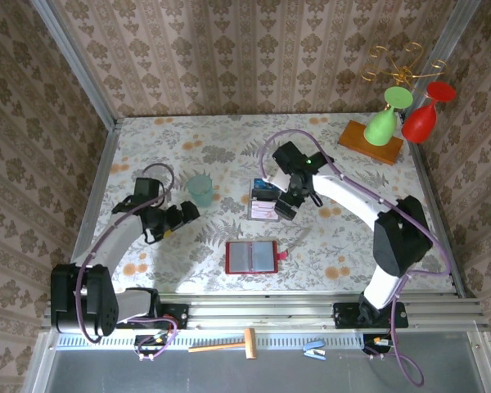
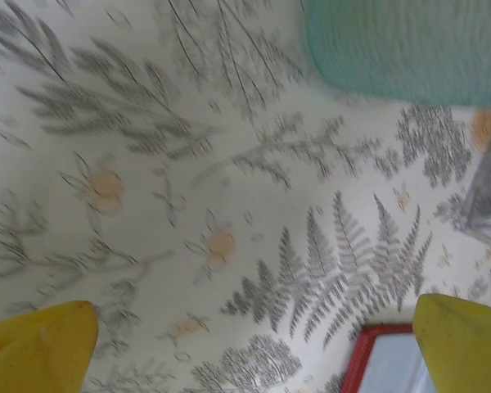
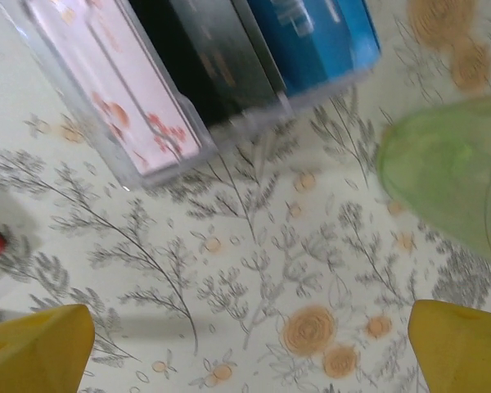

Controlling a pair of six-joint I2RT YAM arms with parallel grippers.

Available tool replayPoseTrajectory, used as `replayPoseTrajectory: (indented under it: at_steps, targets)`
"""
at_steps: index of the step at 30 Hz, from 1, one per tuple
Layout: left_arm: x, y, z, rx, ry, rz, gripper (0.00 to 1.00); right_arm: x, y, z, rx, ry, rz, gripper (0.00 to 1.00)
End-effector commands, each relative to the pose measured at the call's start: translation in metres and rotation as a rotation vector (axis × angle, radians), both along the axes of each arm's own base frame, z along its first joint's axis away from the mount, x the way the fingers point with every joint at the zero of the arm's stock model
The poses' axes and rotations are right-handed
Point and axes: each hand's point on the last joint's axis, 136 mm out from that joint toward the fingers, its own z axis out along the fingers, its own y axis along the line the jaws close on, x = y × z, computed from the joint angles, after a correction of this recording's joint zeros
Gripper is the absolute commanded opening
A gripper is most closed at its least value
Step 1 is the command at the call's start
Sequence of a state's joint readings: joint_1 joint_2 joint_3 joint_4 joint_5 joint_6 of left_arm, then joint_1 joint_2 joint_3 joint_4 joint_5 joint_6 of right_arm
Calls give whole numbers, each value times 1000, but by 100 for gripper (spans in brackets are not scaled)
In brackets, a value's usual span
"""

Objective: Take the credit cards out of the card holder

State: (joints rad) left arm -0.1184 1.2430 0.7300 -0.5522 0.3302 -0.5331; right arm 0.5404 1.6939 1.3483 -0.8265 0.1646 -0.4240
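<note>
Right pincer [image 3: 245, 348] wide open, empty, just beside clear box [image 3: 188, 98] holding blue and pink credit cards [image 3: 114, 90]; left pincer [image 2: 254, 348] likewise, near card holder [image 1: 250, 256] lying open on worktop [image 1: 344, 246]; removal apparently done, next: lift clear without nudging box.

The card holder [image 1: 250, 256] is lying open and flat, showing its grey inside facing up within a red border. Its little red tab [image 1: 281, 255] is sticking out from its right side. The holder is sitting near the clear plastic box [image 3: 266, 115], on the box's near side and not touching it. The pale pink credit card [image 1: 263, 210], printed with reddish flowers, is standing inside that box at its near end. The blue credit card [image 1: 266, 191] is lying inside the box at its far end.
</note>
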Motion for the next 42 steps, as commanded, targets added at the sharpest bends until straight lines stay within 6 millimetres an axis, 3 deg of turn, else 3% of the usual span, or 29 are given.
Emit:
replayPoseTrajectory:
  at_steps: [1, 15, 16, 24, 32, 34, 42]
  targets:
    - [13, 24, 6, 121, -27, -11, 100, 21, -26, 18, 13, -183, -168, 100]
    - [50, 112, 28, 537, -225, 116, 100, 40, -126, 10, 258, -458, -670, 100]
    - [52, 114, 31, 550, -248, 125, 100, 41, -134, 17, 294, -503, -705, 100]
    - [73, 118, 40, 643, -590, 118, 100, 49, -182, 18, 463, -719, -890, 100]
    - [94, 118, 47, 663, -834, 134, 100, 60, -206, 19, 517, -873, -951, 100]
    - [103, 114, 46, 648, -867, 124, 100, 60, -214, 3, 521, -848, -993, 100]
    - [120, 109, 37, 609, -938, 74, 100, 58, -203, -6, 590, -859, -913, 100]
